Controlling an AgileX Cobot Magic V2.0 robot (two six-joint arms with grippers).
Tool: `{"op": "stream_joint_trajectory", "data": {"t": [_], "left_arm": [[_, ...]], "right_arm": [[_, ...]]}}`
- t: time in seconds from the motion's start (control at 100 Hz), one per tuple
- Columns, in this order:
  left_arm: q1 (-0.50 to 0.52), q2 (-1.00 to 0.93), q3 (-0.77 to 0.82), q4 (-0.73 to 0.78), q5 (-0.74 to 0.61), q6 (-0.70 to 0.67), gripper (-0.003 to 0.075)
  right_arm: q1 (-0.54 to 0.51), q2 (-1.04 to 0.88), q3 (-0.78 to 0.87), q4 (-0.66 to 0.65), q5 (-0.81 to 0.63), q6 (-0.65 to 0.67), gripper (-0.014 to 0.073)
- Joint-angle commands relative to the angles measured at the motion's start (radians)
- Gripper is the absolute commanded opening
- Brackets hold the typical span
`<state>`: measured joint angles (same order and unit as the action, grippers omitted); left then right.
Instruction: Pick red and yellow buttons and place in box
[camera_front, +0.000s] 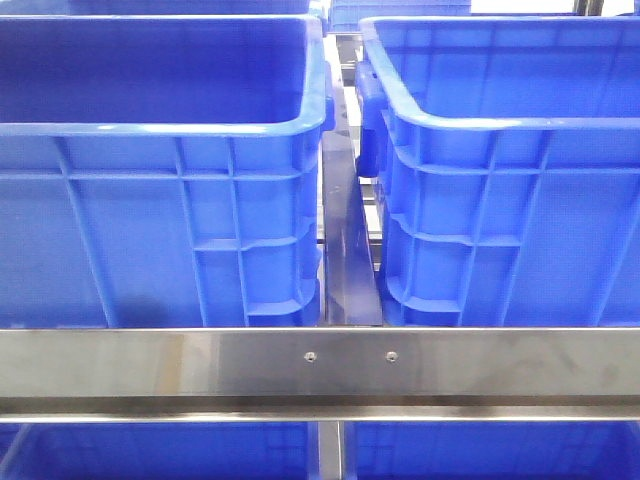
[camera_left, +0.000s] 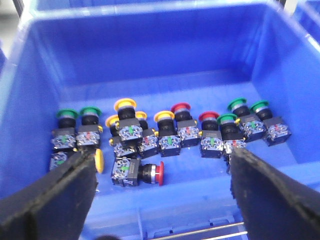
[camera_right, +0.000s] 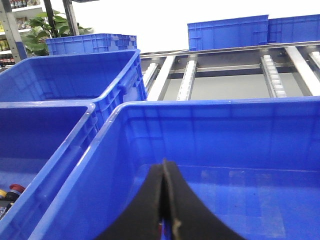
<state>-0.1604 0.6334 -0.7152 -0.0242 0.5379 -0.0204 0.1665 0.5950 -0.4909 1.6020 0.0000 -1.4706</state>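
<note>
- Blue crates (camera_front: 160, 200) sit behind a steel rail (camera_front: 320, 365).
- Left gripper (camera_left: 162, 195) hangs released over red and yellow buttons (camera_left: 150, 130).
- Right gripper (camera_right: 165, 210) is clenched, grasping nothing visible.

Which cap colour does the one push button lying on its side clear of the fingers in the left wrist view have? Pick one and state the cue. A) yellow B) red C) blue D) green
B: the toppled button lies apart in front of the row, between the fingers of the open left end effector, its red cap pointing sideways, while most other buttons stand in the blue crate with caps up.
</note>
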Motion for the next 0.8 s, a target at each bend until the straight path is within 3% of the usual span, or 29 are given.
{"op": "stream_joint_trajectory", "data": {"t": [0.0, 0.44, 0.79], "left_arm": [[0.003, 0.111, -0.099, -0.019, -0.052, -0.023, 0.0529], [0.02, 0.698, -0.501, 0.124, 0.083, -0.104, 0.053], [0.09, 0.944, -0.589, 0.108, 0.103, -0.107, 0.0529]], "right_arm": [[-0.003, -0.004, -0.028, -0.004, 0.015, -0.009, -0.0068], [-0.003, -0.004, -0.028, -0.004, 0.015, -0.009, -0.0068], [-0.003, -0.004, -0.028, -0.004, 0.015, -0.009, -0.0068]]}}
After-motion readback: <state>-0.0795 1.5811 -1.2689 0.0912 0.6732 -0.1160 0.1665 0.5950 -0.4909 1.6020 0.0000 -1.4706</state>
